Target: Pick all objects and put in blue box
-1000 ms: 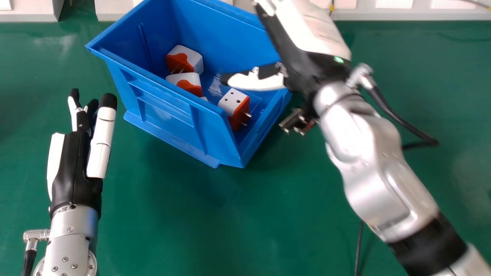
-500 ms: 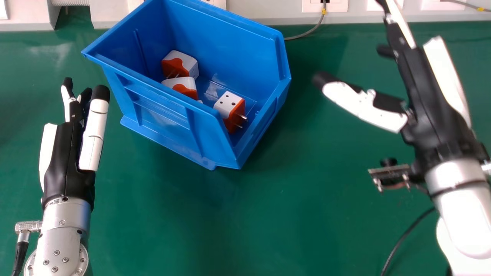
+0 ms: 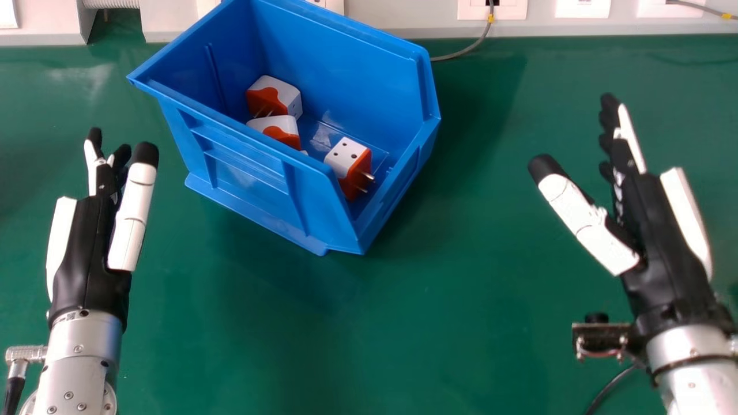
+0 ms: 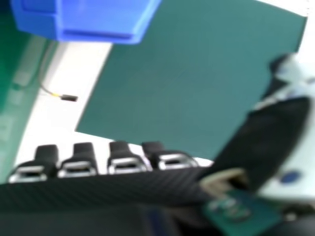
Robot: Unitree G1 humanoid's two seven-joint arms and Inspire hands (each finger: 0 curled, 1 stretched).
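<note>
From here I see the blue box (image 3: pixel 253 173) on the green table (image 3: pixel 403 334), with three white-and-orange plugs inside. One plug (image 3: pixel 274 97) lies toward the box's left part, a second (image 3: pixel 279 128) just on its near side, partly hidden by the wall. The third (image 3: pixel 349 158) is farther right, prongs pointing right. Right of the box, the right hand (image 3: pixel 657 230) has straight fingers and its thumb spread wide. The left hand (image 3: pixel 89 248), to the left, has straight fingers too.
</note>
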